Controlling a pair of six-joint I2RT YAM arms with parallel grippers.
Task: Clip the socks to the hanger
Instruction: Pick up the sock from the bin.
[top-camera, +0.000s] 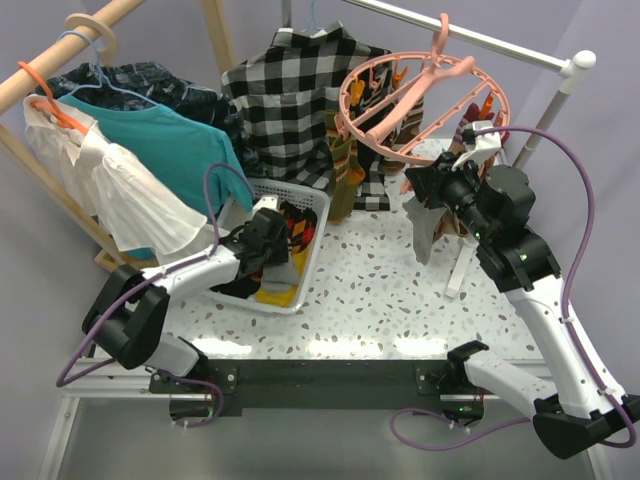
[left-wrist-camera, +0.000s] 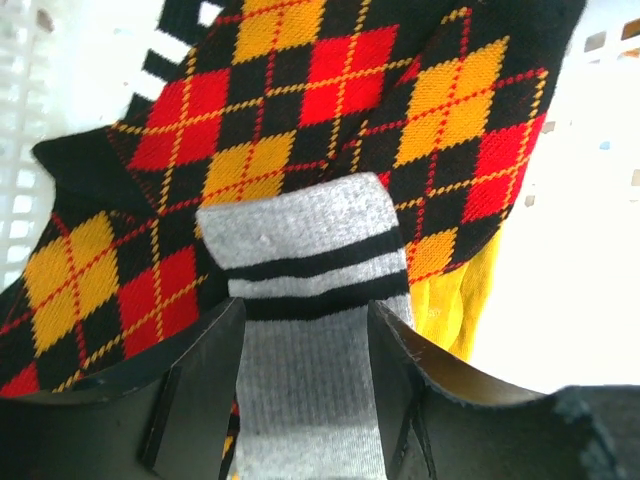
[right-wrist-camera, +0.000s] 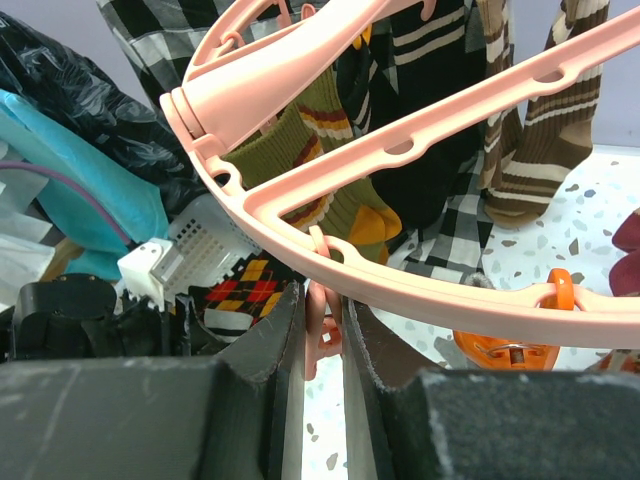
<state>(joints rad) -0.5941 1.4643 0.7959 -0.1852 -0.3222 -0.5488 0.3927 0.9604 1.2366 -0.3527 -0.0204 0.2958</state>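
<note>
The salmon-pink ring hanger hangs from the white rail at the back right. My right gripper is under its near rim, shut on a pink clip peg that dangles from the ring. Olive and brown striped socks hang from it, and a grey sock hangs beside the gripper. My left gripper is in the white mesh basket, part open around a grey sock with black stripes. Under it lie a black, red and yellow argyle sock and a yellow sock.
A black-and-white checked shirt hangs behind the basket. A teal shirt and a white garment hang on the wooden rack at the left. An orange peg hangs from the ring beside my right fingers.
</note>
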